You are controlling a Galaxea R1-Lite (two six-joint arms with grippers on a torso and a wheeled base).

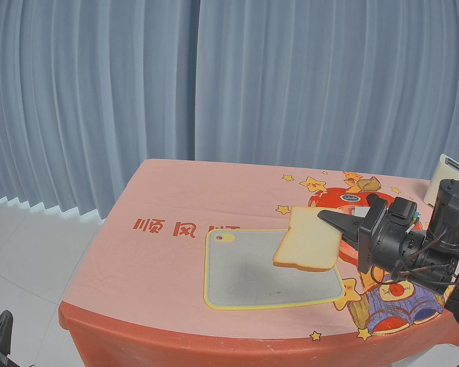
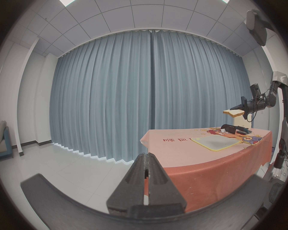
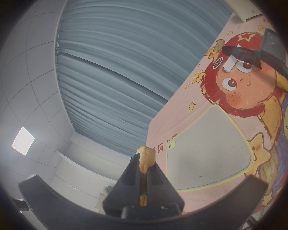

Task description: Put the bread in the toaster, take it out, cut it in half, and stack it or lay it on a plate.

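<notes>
Toaster (image 1: 451, 178) cut off at edge; right claw (image 3: 146, 169) pinches bread (image 1: 308, 245)

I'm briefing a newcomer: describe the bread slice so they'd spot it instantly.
Find the pink table before the grey curtain. Above its yellow-rimmed grey cutting board, the right gripper holds the bread slice by one edge. Pale, brown-crusted, it alone touches no tabletop.

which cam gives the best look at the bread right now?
Head view: the bread shows its whole broad face, held at one edge by the right gripper above the cutting board. The left wrist view has the bread far off, small and nearly edge-on. The right wrist view catches its crust between the fingers.
</notes>
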